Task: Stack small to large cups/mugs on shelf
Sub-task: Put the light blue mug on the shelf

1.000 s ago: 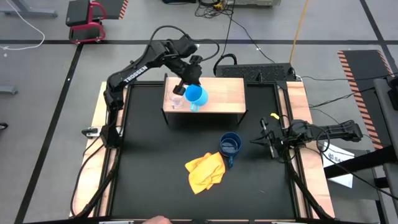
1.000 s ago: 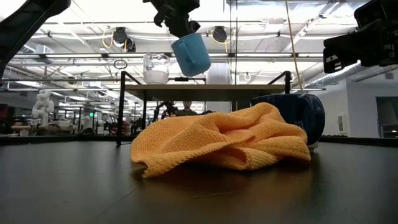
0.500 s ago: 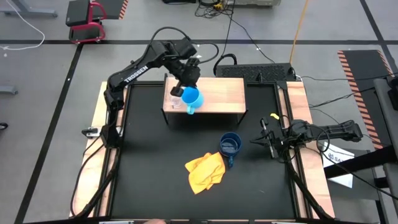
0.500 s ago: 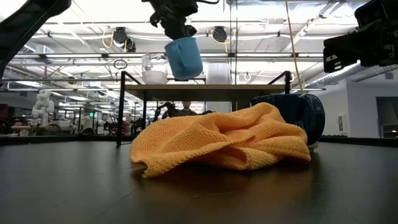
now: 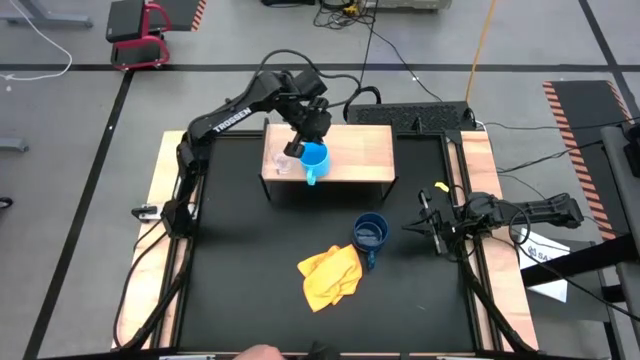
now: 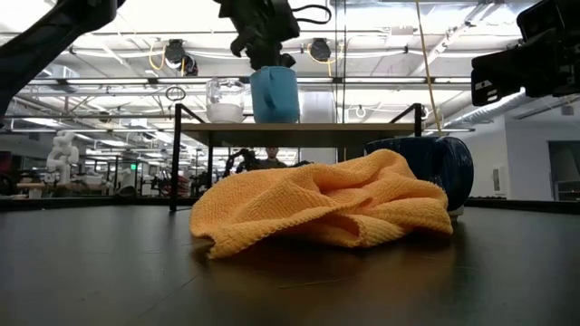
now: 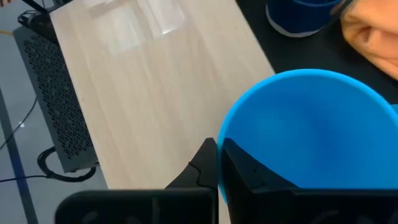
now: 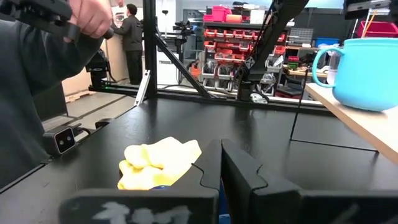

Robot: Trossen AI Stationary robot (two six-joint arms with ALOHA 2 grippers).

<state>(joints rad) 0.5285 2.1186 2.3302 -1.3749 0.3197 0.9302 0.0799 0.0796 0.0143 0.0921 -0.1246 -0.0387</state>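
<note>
The light blue mug (image 5: 314, 158) stands upright on the wooden shelf (image 5: 355, 150), just right of the clear glass cup (image 5: 283, 165), which rests on its base. The mug's handle (image 5: 311, 178) points toward the near edge. My left gripper (image 5: 305, 143) is above the mug, shut on it. The dark blue mug (image 5: 371, 234) sits on the black table in front of the shelf, against the yellow cloth (image 5: 330, 275). My right gripper (image 5: 422, 226) waits shut at the table's right edge, pointing level. My left gripper pinches the light blue mug's rim (image 7: 225, 134) on the far-left side, one finger inside the mug and one outside. The fingers slant down from above. The mug is upright, its base at the shelf top (image 6: 275, 120).
The shelf top (image 7: 155, 106) is bare wood to the right of the light blue mug. A grey box (image 5: 420, 117) lies behind the shelf. A person's hand (image 8: 93, 18) shows at the near edge.
My left gripper has come down toward the shelf with the light blue mug. The mug hung tilted above the shelf and now stands upright with its base at the shelf top, next to the glass cup.
</note>
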